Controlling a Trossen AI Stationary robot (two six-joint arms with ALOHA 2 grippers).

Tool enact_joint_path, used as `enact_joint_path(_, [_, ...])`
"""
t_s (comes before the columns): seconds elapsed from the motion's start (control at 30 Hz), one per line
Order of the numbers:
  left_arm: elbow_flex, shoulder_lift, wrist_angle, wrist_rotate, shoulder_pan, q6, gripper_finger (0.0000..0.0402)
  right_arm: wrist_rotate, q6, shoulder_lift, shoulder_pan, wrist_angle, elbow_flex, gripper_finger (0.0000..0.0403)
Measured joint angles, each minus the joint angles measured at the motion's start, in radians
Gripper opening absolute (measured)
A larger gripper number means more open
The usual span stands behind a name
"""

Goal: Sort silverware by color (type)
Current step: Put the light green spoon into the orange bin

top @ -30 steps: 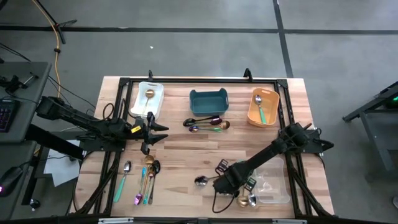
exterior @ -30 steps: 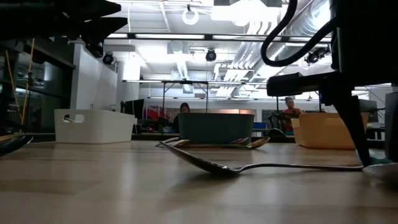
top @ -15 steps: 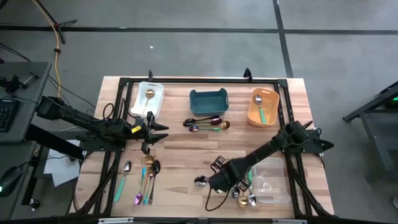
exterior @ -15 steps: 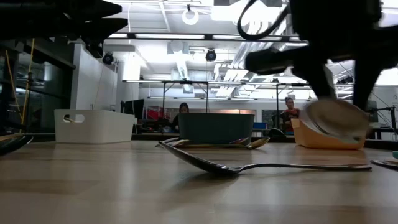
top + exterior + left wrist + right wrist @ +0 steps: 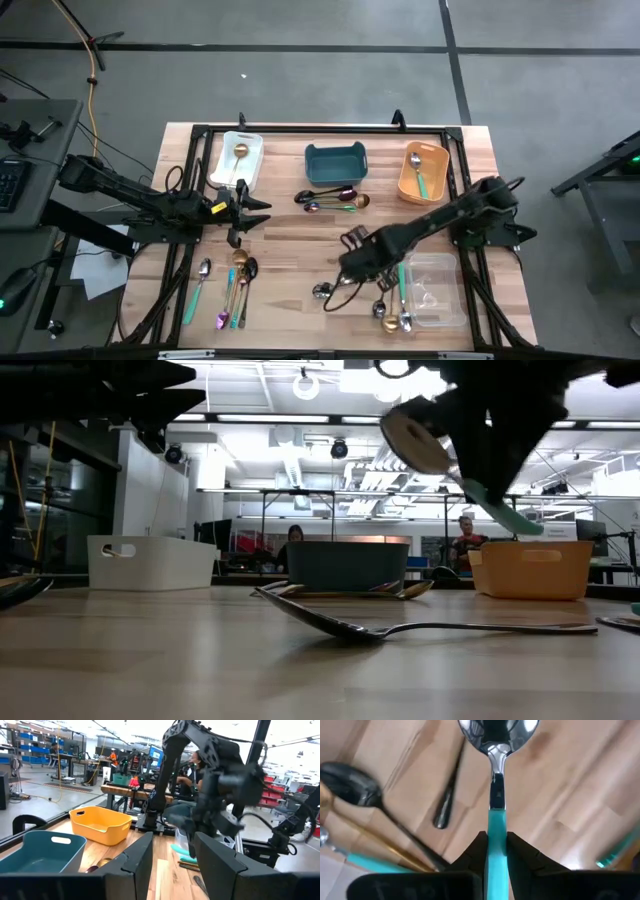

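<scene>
Between the right gripper's (image 5: 495,845) two dark fingers (image 5: 472,851) we see a teal-handled spoon with a shiny silver bowl (image 5: 496,780), pinched by the handle and lifted off the wooden table (image 5: 290,250). Below it on the table lie a black spoon (image 5: 355,790) and a gold utensil. Over the table's left side, our left gripper (image 5: 252,212) hangs above more spoons (image 5: 230,285), fingers (image 5: 137,862) parted, holding nothing.

Open counter (image 5: 290,235) between my two arms, mid-strip bare. Spoon cluster (image 5: 333,199) sits just below the teal bin (image 5: 335,163). Black spoon (image 5: 400,628) lies across the near lane; clear bin (image 5: 436,290) blocks the right edge.
</scene>
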Motion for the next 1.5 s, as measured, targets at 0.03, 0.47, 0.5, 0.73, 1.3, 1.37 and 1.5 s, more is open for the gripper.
enact_joint_path(0.03, [0.000, 0.000, 0.000, 0.000, 0.000, 0.000, 0.0136, 0.016, 0.016, -0.027, -0.005, 0.020, -0.020, 0.0037])
enact_joint_path(0.47, [0.000, 0.000, 0.008, 0.000, 0.000, 0.000, 0.0136, 0.216, 0.256, -0.324, -0.008, 0.208, -0.251, 0.0037])
enact_joint_path(0.5, [0.000, 0.000, 0.008, 0.000, 0.000, 0.000, 0.0136, 0.224, 0.277, -0.334, -0.008, 0.211, -0.262, 0.0037])
enact_joint_path(0.73, [0.000, 0.000, 0.009, 0.000, 0.000, -0.026, 0.0136, 0.291, 0.399, -0.350, -0.007, 0.231, -0.311, 0.0037])
enact_joint_path(1.3, [0.000, 0.000, 0.099, -0.001, 0.007, 0.130, 0.0136, 0.335, 0.324, -0.350, -0.097, 0.255, -0.319, 0.0037])
enact_joint_path(1.37, [0.000, 0.000, 0.100, -0.003, 0.015, 0.160, 0.0136, 0.334, 0.323, -0.350, -0.115, 0.252, -0.319, 0.0037])
enact_joint_path(1.5, [0.000, 0.000, 0.099, -0.004, 0.045, 0.193, 0.0136, 0.334, 0.329, -0.350, -0.170, 0.219, -0.319, 0.0037])
